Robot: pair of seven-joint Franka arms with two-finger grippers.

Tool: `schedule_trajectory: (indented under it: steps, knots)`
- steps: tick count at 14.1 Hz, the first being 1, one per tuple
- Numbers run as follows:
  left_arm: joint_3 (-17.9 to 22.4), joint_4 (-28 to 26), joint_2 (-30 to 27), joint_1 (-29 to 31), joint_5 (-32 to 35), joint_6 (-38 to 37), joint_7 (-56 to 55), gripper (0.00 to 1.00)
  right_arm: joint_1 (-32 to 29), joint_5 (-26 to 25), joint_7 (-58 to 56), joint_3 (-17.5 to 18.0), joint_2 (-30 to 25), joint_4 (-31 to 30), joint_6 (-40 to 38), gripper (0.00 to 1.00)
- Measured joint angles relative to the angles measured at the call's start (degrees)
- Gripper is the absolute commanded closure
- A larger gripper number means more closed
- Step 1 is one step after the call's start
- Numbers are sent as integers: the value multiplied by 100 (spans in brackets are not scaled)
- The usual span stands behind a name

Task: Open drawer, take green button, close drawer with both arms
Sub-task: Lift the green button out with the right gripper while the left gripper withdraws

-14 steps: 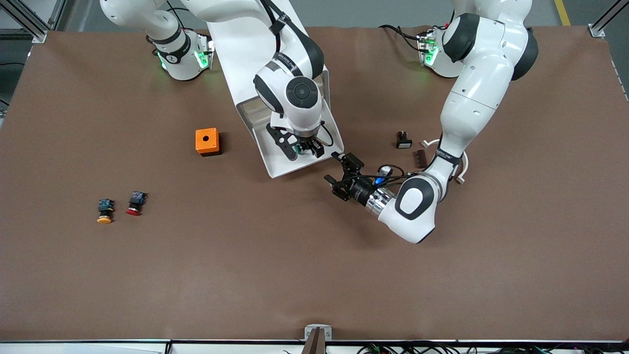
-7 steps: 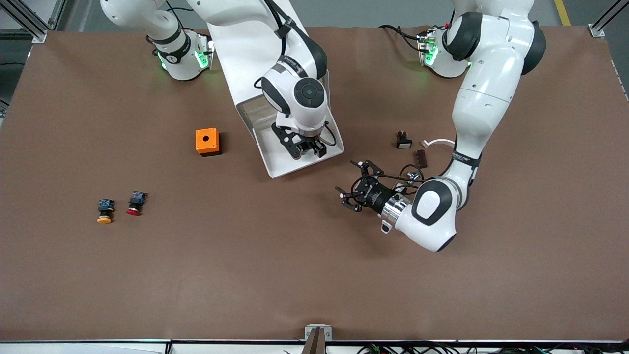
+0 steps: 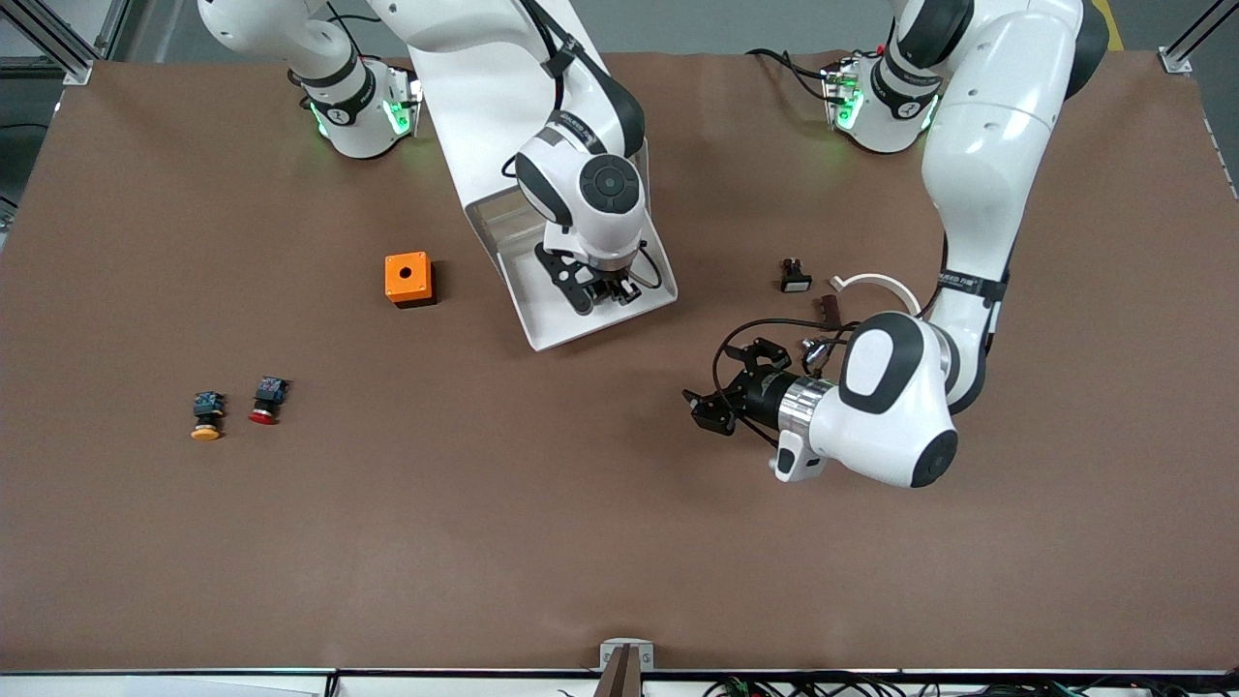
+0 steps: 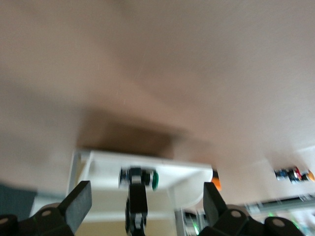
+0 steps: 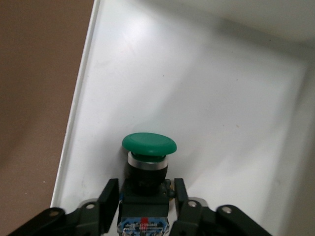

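Observation:
The drawer [image 3: 544, 312] stands pulled out of the white cabinet [image 3: 484, 106] toward the front camera. My right gripper [image 3: 608, 290] is down inside it, closing around the black body of the green-capped button [image 5: 149, 143]; its fingers [image 5: 109, 196] are on both sides over the drawer's white floor [image 5: 221, 98]. My left gripper [image 3: 705, 407] is open and empty, off the drawer, over bare table toward the left arm's end. In the left wrist view my left gripper [image 4: 147, 199] faces the drawer [image 4: 184, 173] and the green-capped button [image 4: 142, 178].
An orange box [image 3: 407, 279] sits beside the drawer toward the right arm's end. A red-capped button [image 3: 264, 399] and a yellow-orange-capped one [image 3: 205, 417] lie nearer the front camera. A small black part [image 3: 795, 276], a brown piece [image 3: 830, 308] and a white ring [image 3: 876, 282] lie by the left arm.
My left gripper has drawn away from the drawer's corner, toward the front camera and the left arm's end. My right gripper has shifted only slightly inside the drawer.

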Motion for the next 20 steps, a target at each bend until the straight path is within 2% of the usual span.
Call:
schedule_trajectory:
  steps: [4, 7, 9, 12, 16, 18, 20]
  knots:
    - [-8, -14, -222, -550, 1420, 832, 25, 0, -28, 0, -22, -31, -6, 100, -70, 98]
    - [-9, -67, -220, -742, 2050, 1183, 25, 0, -337, 0, -698, -96, -135, 570, -1017, 99]
    - [-11, -123, -221, -893, 2597, 1390, -66, 0, -726, -2, -1733, -116, -426, 763, -1742, 98]
    - [-12, -325, -221, -1107, 2941, 1658, -601, 0, -1370, -11, -3640, -159, -997, 795, -2583, 98]
    - [-19, -584, -218, -1377, 3454, 1748, -1406, 0, -2305, -41, -5463, -173, -1538, 782, -2985, 99]
    - [-19, -717, -217, -1541, 3505, 1819, -1656, 0, -2864, -77, -6483, -179, -1693, 739, -3070, 98]
    - [-25, -846, -216, -1678, 3509, 1912, -1697, 0, -3495, -214, -7556, -185, -1748, 666, -3046, 94]
